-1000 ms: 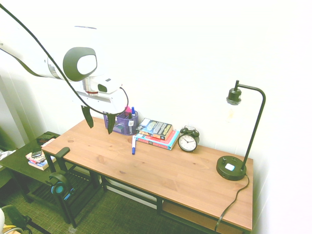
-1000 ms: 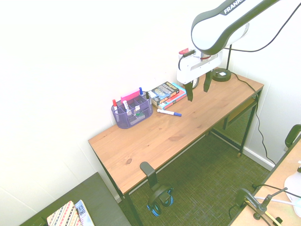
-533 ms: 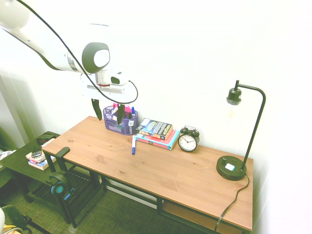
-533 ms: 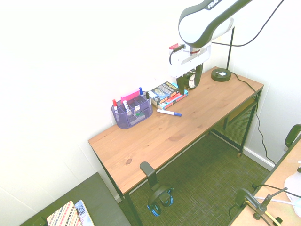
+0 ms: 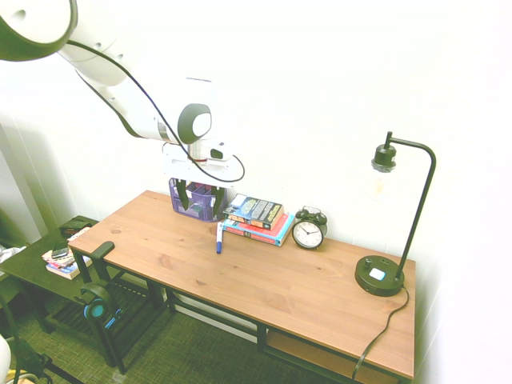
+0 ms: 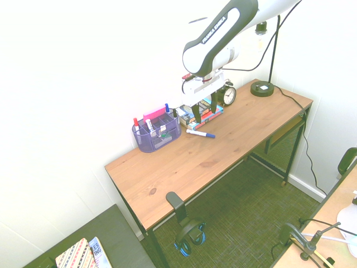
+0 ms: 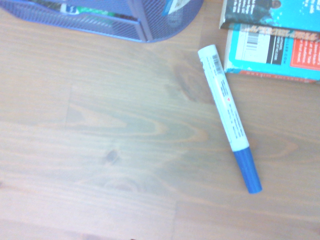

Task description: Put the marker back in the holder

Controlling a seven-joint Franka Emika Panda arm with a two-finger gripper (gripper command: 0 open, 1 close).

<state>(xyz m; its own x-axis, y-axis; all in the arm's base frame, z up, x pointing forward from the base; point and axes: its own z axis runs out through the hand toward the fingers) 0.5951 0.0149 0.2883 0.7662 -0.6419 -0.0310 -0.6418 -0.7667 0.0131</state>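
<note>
**A:** Wooden desk (image 5: 264, 280) against a plain white wall, that's your setup. You've got the marker (image 5: 218, 237) lying flat on the bare wood, just in front of the book stack (image 5: 258, 218) and near the holder (image 5: 192, 202), not in it. Blue cap points toward the desk's front edge.

**B:** Where's your gripper (image 5: 199, 199) though?

**A:** Hanging above the desk, over the spot between the holder and the books, fingers pointing down. They're spread apart with nothing between them (easiest to see from the second exterior view, gripper (image 6: 199, 109) well clear of the marker (image 6: 200, 134)).

**B:** And the wrist cam?

**A:** You get the marker (image 7: 230, 117) diagonally across the wood, white barrel with a barcode label, blue cap at one end. Its white end sits just beside the corner of the books (image 7: 272, 45), and a corner of the purple mesh holder (image 7: 125, 20) shows too.

**B:** Anything else on there?

**A:** Black alarm clock (image 5: 309, 229) next to the books, black desk lamp (image 5: 388, 232) at the far end. Holder (image 6: 156, 134) already has a few pens standing in it.
</note>
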